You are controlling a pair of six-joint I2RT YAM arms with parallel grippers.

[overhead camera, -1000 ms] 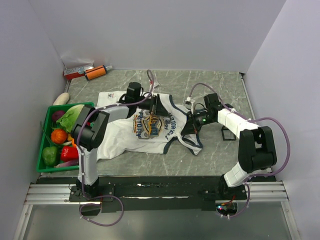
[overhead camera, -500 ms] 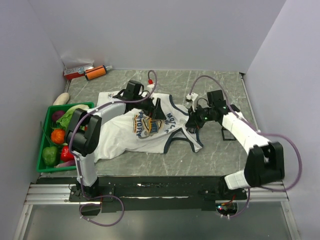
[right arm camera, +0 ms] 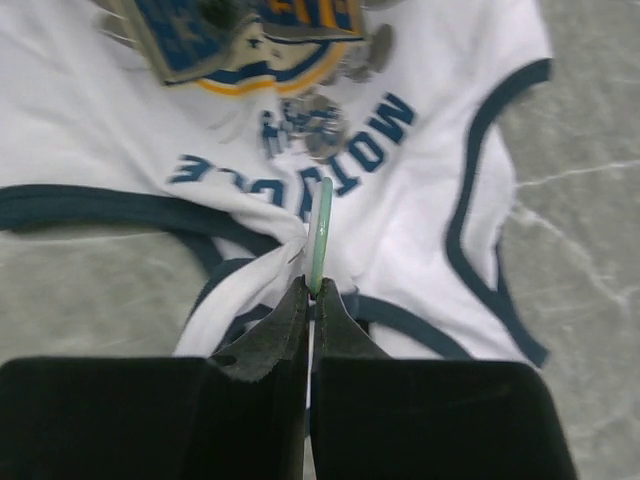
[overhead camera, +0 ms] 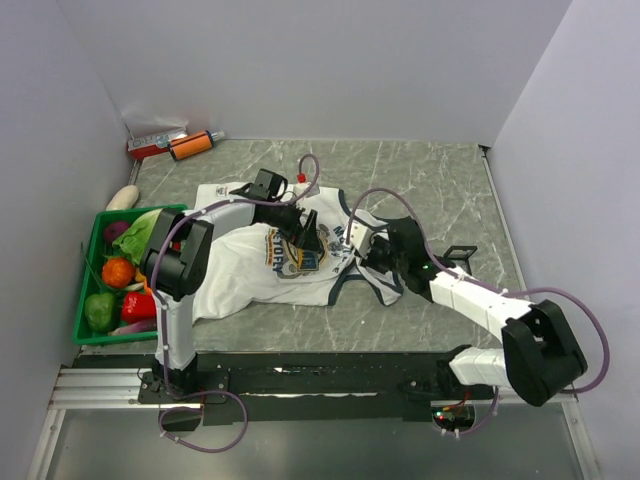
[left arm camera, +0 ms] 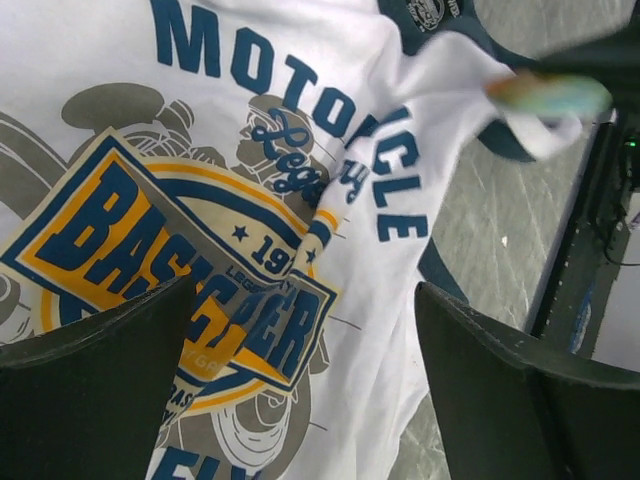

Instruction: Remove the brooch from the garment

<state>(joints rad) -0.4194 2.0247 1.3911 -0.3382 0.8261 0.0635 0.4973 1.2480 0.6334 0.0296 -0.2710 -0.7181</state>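
Note:
The white jersey (overhead camera: 235,275) with navy trim lies spread on the table, its blue-and-gold graphic up. My left gripper (overhead camera: 310,235) is open over the graphic (left arm camera: 200,270), with its fingers (left arm camera: 100,370) either side of it and holding nothing. My right gripper (overhead camera: 364,248) is shut on the brooch (right arm camera: 321,230), a thin pale-green disc seen edge-on at the jersey's armhole edge. White cloth (right arm camera: 250,270) bunches up against the brooch. In the left wrist view the brooch (left arm camera: 548,95) is a blur at the top right.
A green basket (overhead camera: 90,225) of vegetables stands at the left edge. A red and an orange tool (overhead camera: 175,145) lie at the back left, with a pale oval object (overhead camera: 122,197) near the basket. A small black stand (overhead camera: 458,255) is right of the jersey.
My right arm has turned, but its gripper still sits at the jersey's right edge. My left gripper has shifted slightly over the graphic.

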